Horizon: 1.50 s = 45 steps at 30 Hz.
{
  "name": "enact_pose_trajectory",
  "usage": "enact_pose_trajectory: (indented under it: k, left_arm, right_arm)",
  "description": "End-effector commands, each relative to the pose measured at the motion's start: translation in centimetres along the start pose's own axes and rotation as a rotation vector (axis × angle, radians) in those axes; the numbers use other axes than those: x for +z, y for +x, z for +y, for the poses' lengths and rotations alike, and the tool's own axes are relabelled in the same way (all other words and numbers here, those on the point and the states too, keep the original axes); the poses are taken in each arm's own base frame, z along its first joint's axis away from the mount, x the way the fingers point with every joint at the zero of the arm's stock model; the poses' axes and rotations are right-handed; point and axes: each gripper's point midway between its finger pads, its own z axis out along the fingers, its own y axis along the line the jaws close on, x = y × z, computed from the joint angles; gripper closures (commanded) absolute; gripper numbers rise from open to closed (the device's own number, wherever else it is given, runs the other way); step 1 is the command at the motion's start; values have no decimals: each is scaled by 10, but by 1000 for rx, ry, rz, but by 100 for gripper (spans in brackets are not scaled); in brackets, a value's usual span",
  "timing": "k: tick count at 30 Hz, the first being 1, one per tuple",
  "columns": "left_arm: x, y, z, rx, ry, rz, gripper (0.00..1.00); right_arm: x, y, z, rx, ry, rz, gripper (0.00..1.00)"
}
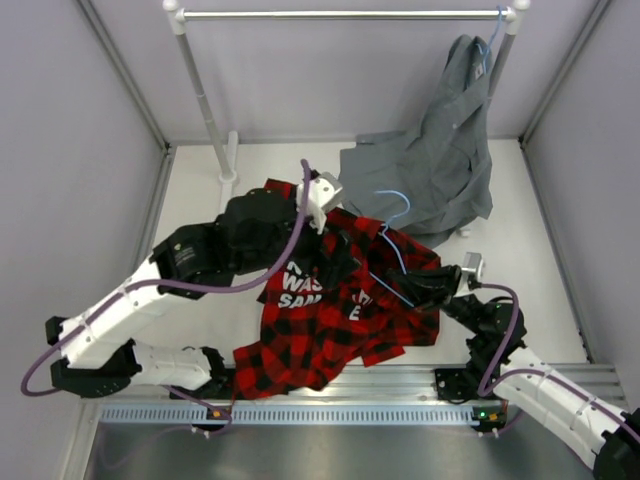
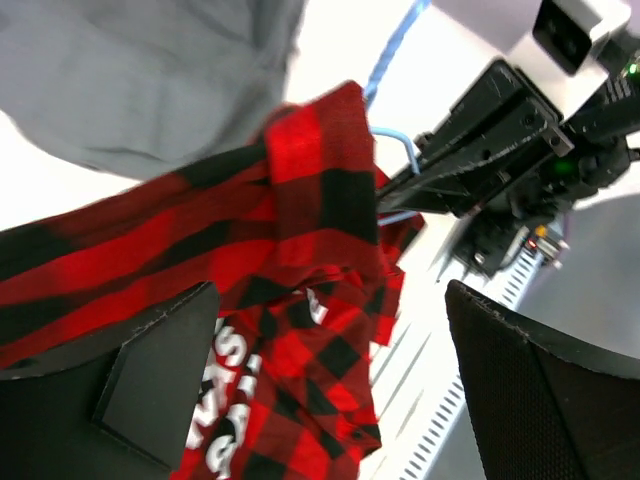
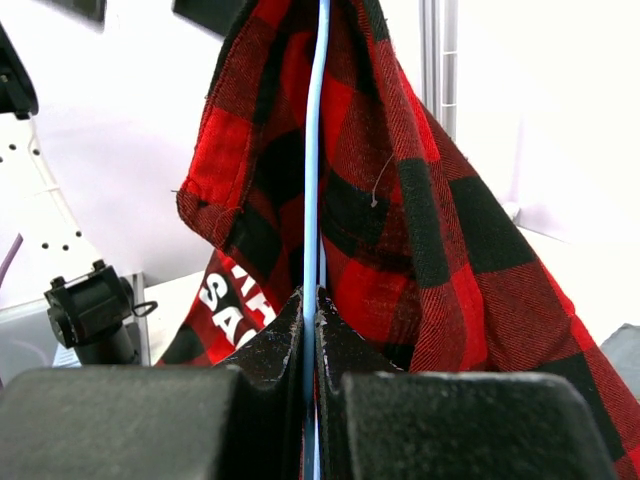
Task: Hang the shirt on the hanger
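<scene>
The red-and-black plaid shirt (image 1: 330, 325) hangs draped over the light-blue wire hanger (image 1: 392, 205), with its white lettering facing up in the top view. My right gripper (image 1: 420, 290) is shut on the hanger's wire (image 3: 315, 150), and the shirt (image 3: 420, 220) hangs beyond its fingers (image 3: 285, 330). My left gripper (image 1: 335, 262) sits at the shirt's upper left. Its fingers (image 2: 150, 380) stand wide open, with the shirt (image 2: 300, 290) loose below them and not pinched. The hanger (image 2: 392, 55) and the right gripper (image 2: 480, 150) show at the top of the left wrist view.
A plain grey shirt (image 1: 440, 160) hangs from another blue hanger on the white rack's top bar (image 1: 345, 14) and trails onto the table. The rack's left upright (image 1: 205, 100) stands at the back. A slotted metal rail (image 1: 300, 412) runs along the near edge.
</scene>
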Motion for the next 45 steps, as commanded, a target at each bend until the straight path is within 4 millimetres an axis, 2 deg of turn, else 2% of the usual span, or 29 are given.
enact_pose_trajectory:
  k: [1, 2, 5, 6, 7, 8, 9, 12, 13, 14, 15, 16, 17, 18, 19, 20, 21, 25, 29, 33, 34, 35, 40, 45]
  left_arm:
    - [-43, -55, 16, 97, -84, -216, 2]
    - [-53, -70, 15, 123, -82, -258, 2]
    - [-66, -95, 24, 309, -138, -317, 2]
    - [-66, -100, 28, 440, -152, -323, 2]
    - [-63, -102, 27, 510, -146, -329, 2]
    - [-54, -97, 16, 586, -80, -332, 2]
    - [-54, -98, 12, 699, -53, -343, 3]
    - [-49, -92, -11, 829, 91, -364, 2]
    - [-46, -92, -13, 836, 109, -361, 2]
    - [-44, -93, -6, 835, 107, -344, 2]
    - [-51, -93, -14, 846, 190, -336, 2]
    - [-37, -93, 4, 819, 183, -287, 2]
    - [-35, -94, 8, 801, 211, -274, 2]
    - [-36, -93, 0, 777, 312, -277, 2]
    - [-41, -96, 2, 764, 329, -269, 3]
    - [-30, -93, 7, 749, 341, -243, 2]
    - [-28, -91, 4, 745, 365, -241, 2]
    - [-36, -72, -24, 746, 569, -235, 2]
    - [-35, -55, -36, 714, 687, -210, 2]
    - [-31, -44, -35, 698, 697, -183, 9]
    - [-28, -44, -33, 690, 690, -174, 16]
    - [-26, -43, -32, 680, 684, -165, 19]
    - [1, -38, -21, 621, 658, -97, 20]
    - [8, -33, -25, 596, 700, -81, 23]
  right_arm:
    - [2, -43, 10, -92, -32, -176, 100]
    - [1, -44, 10, -93, -33, -183, 100]
    - [2, -47, 15, -90, -56, -188, 100]
    - [2, -48, 17, -84, -66, -186, 100]
    - [2, -48, 20, -82, -80, -182, 100]
    - [2, -50, 21, -84, -86, -185, 100]
    - [2, -49, 22, -83, -89, -181, 100]
    - [2, -46, 21, -91, -83, -142, 100]
    - [2, -46, 22, -93, -85, -137, 100]
    - [1, -45, 22, -93, -83, -130, 100]
    - [1, -44, 22, -96, -84, -121, 100]
    - [1, -46, 23, -101, -86, -117, 100]
    - [0, -48, 25, -103, -92, -117, 100]
    - [-1, -44, 26, -101, -96, -101, 100]
    - [-2, -44, 28, -103, -103, -98, 100]
    - [-3, -46, 28, -104, -104, -101, 100]
    - [-3, -40, 26, -103, -96, -76, 100]
    - [-5, -40, 25, -120, -87, -61, 100]
    - [-5, -38, 26, -128, -91, -34, 100]
    - [-6, -37, 28, -137, -105, -33, 100]
    - [-6, -38, 30, -135, -110, -34, 100]
    - [-6, -37, 30, -137, -114, -30, 100]
    - [-5, -38, 38, -143, -162, -25, 100]
    - [-6, -39, 43, -153, -189, -23, 100]
